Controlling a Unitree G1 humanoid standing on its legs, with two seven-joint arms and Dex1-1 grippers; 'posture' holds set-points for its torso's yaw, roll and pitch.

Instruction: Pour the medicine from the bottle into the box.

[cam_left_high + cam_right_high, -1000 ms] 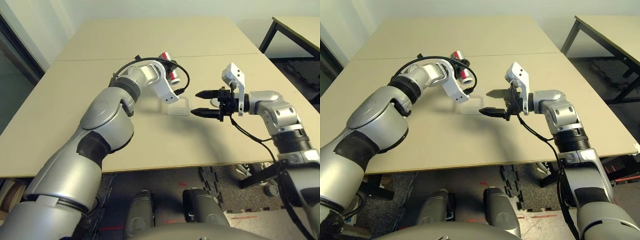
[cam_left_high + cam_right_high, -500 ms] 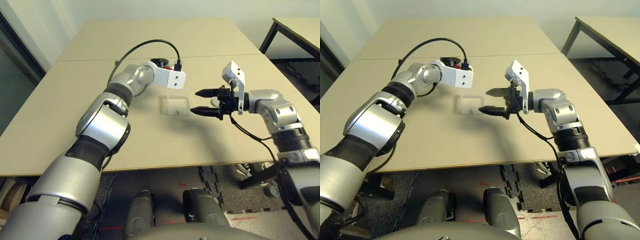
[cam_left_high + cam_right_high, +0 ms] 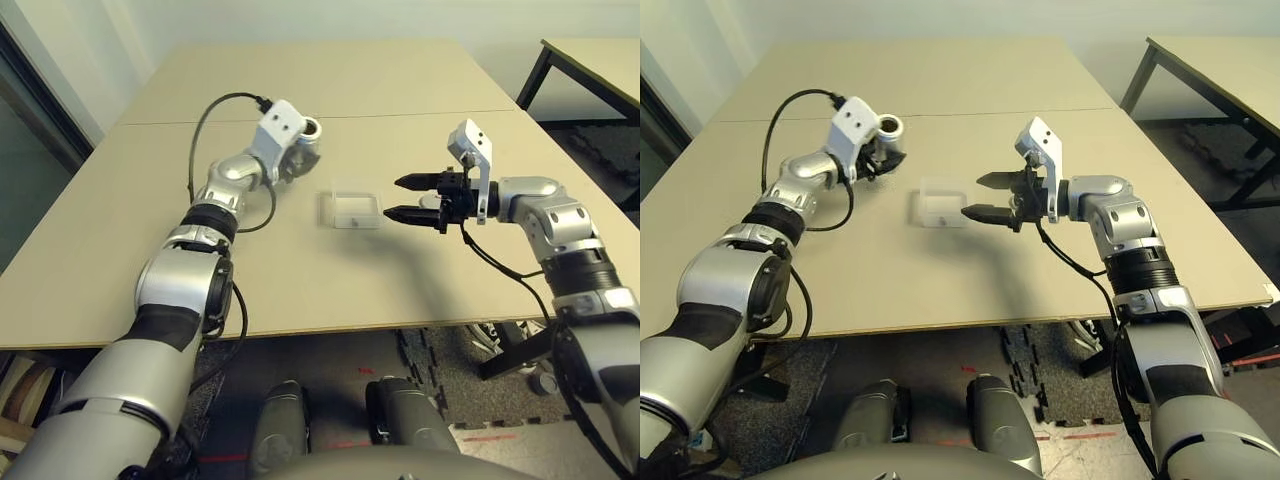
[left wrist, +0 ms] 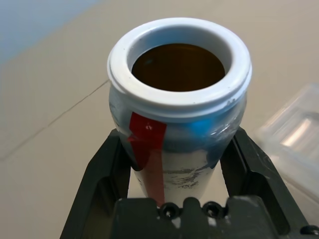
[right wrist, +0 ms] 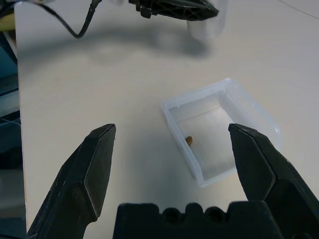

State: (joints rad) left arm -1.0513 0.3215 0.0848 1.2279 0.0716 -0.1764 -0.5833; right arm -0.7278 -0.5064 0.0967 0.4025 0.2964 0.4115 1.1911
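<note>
Nearest of the task's things, the right gripper (image 3: 403, 197) is held level just beside the clear plastic box (image 3: 351, 209), its jaws spread wide and empty, pointing at the box's near-right edge without touching it. The box rests flat on the table (image 3: 330, 90), between the two arms. In the right wrist view a tiny brownish pill (image 5: 190, 140) is seen lying on the box's floor, so the pour is judged done or nearly so.

Farther back and to the left of the box, the bottle (image 3: 307, 140) is pinched at mid-body between the left gripper (image 4: 180, 149)'s two black fingers (image 4: 102, 174), its white-rimmed mouth uncapped and facing the wrist camera; a red strip runs down its side. Its dark interior appears empty, though the bottom is not clearly seen.

The bottle is judged light, rigid and smooth-walled, so slipping is possible; a mid-body pinch across the cylinder suits it. The box is judged very light, thin-walled and easily nudged; it is best steadied by its rim.
</note>
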